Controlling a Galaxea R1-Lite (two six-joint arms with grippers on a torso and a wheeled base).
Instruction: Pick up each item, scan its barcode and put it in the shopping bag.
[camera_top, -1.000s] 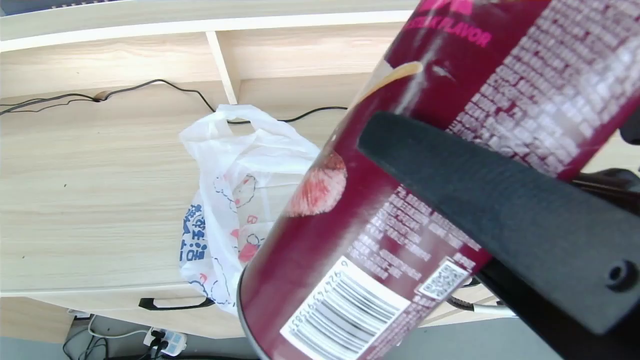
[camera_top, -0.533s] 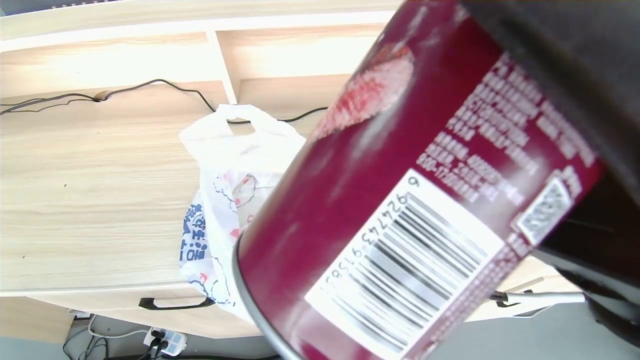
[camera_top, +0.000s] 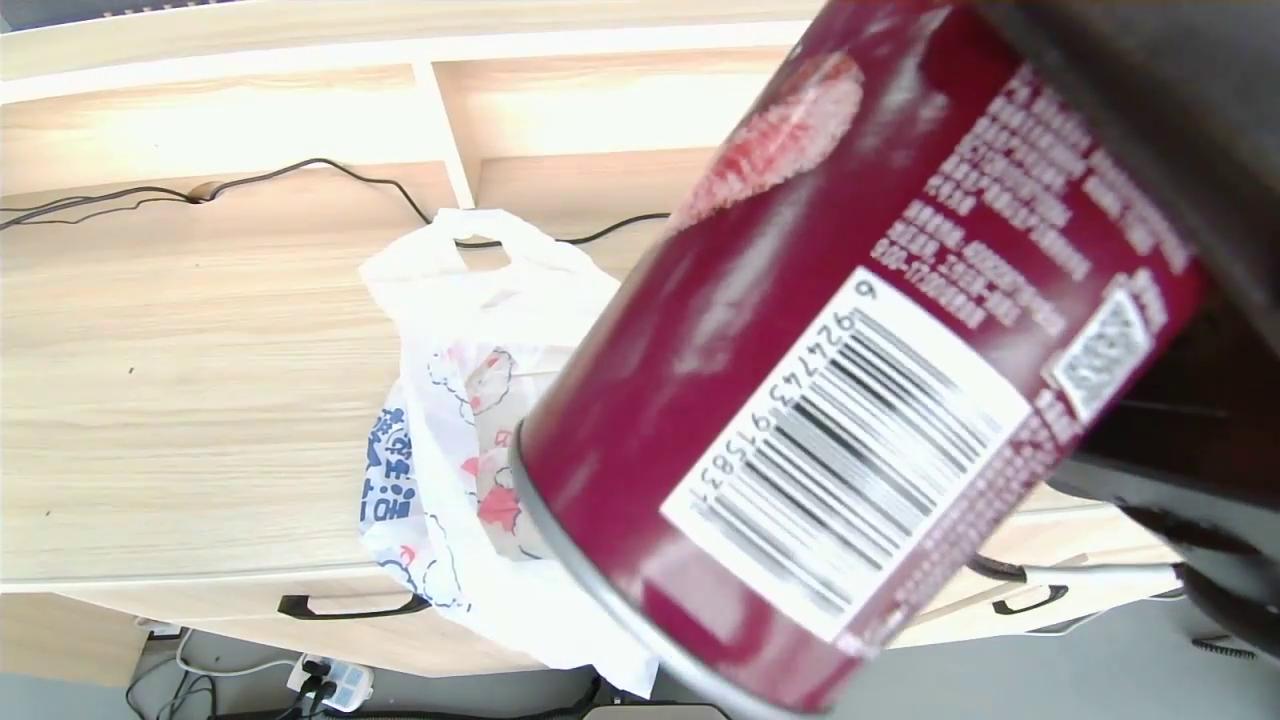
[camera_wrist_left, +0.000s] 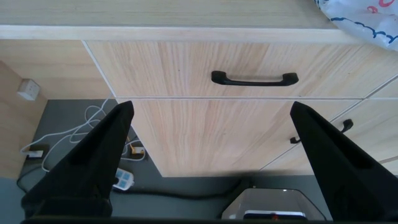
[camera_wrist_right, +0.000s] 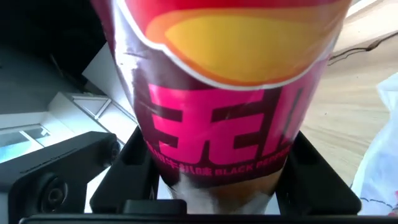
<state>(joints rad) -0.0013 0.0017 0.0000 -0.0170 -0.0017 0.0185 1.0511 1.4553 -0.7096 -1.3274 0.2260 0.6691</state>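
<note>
At the right of the head view, the chip can (camera_top: 760, 330), clamped in the right gripper (camera_wrist_right: 217, 177), has turned within the last second to present its barcode (camera_top: 850, 460) fully, so scanning appears in hand, with the shopping bag (camera_top: 470, 300) at centre frame yet to receive it.

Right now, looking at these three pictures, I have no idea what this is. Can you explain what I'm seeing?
This is a two-armed robot doing a checkout chore. The big picture comes from a camera on its head, looking down at a wooden counter. The other two come from cameras on its wrists. On the counter lies a white bag with printed pictures, and cables run along the back. The right gripper is shut on a dark red can, held close to the head camera so its barcode faces it. The left gripper is open and holds nothing, in front of a drawer under the counter.
</note>
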